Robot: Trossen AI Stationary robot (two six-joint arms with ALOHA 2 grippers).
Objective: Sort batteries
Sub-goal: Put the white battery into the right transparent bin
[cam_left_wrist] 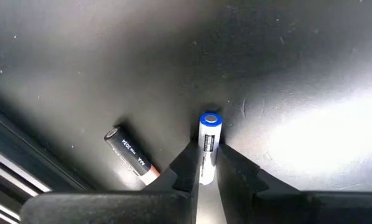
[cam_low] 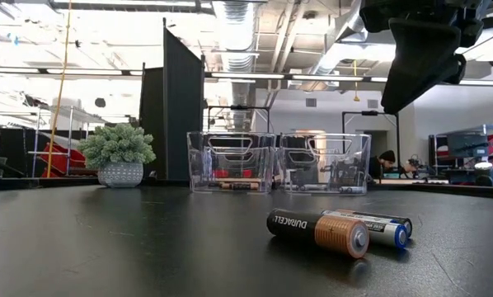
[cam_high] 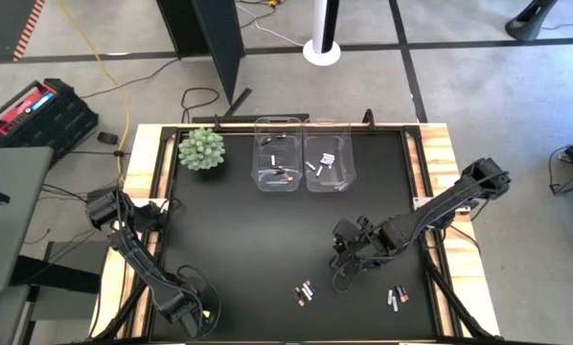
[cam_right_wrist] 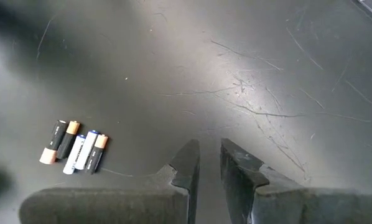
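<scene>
Left pincer (cam_left_wrist: 204, 171): at the worktop's near-left corner, I have its fingers clamped on a white blue-capped battery (cam_left_wrist: 208, 144).
Axis: that battery's length runs straight out between the fingers, cap pointing away.
Neighbour: a dark copper-ended battery (cam_left_wrist: 131, 157) lies just beside, untouched.
Right pincer (cam_right_wrist: 209, 163): hovering mid-right, fingers slightly apart, empty.
Next, I judge: lift toward the clear bins (cam_high: 301, 153) at the far edge.

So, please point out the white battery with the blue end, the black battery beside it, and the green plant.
White cylindrical battery with blue end (cam_left_wrist: 208, 146): left wrist view, mid-body.
Black cylindrical battery with copper end (cam_left_wrist: 127, 150): left wrist view, dark body.
Green spiky plant (cam_high: 201, 149): high view, foliage centre.
</scene>
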